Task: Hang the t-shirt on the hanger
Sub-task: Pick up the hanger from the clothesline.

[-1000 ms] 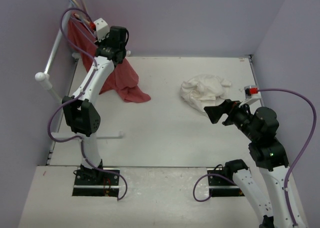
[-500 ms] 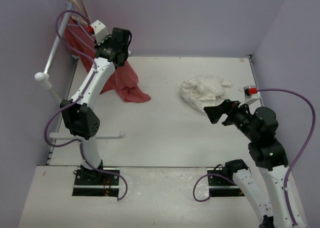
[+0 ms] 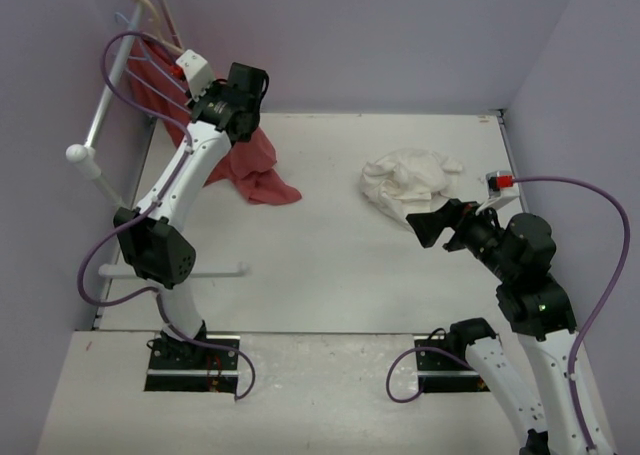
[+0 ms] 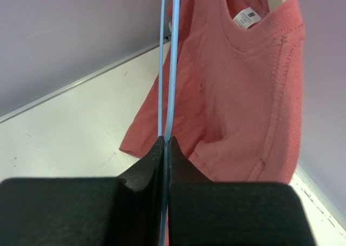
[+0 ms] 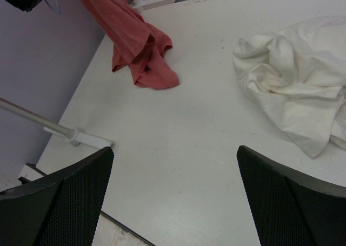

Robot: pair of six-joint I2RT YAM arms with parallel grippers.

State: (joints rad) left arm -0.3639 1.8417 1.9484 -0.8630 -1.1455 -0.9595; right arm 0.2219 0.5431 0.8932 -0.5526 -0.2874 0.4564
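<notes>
The t-shirt (image 3: 410, 180) lies crumpled on the table at the right, white and wrinkled; it also shows at the right of the right wrist view (image 5: 294, 102). My right gripper (image 3: 432, 225) hovers just in front of it, open and holding nothing (image 5: 175, 148). The hanger (image 4: 174, 67) is thin light-blue wire, and two of its strands run up from between my left gripper's jaws (image 4: 166, 141), which are shut on it. In the top view my left gripper (image 3: 245, 90) is raised at the back left by the rack, where the hanger is hard to make out.
A red shirt (image 3: 255, 170) hangs from a pale wooden hanger (image 3: 160, 5) on the white rack rail (image 3: 105, 100), with its hem trailing on the table (image 5: 135, 40). The rack's foot bar (image 3: 175, 271) lies along the left side. Lavender walls close in the table.
My left arm has risen and swung slightly away from the back wall with the hanger in its grip. The red shirt's hem has not moved. The right arm is unmoved.
</notes>
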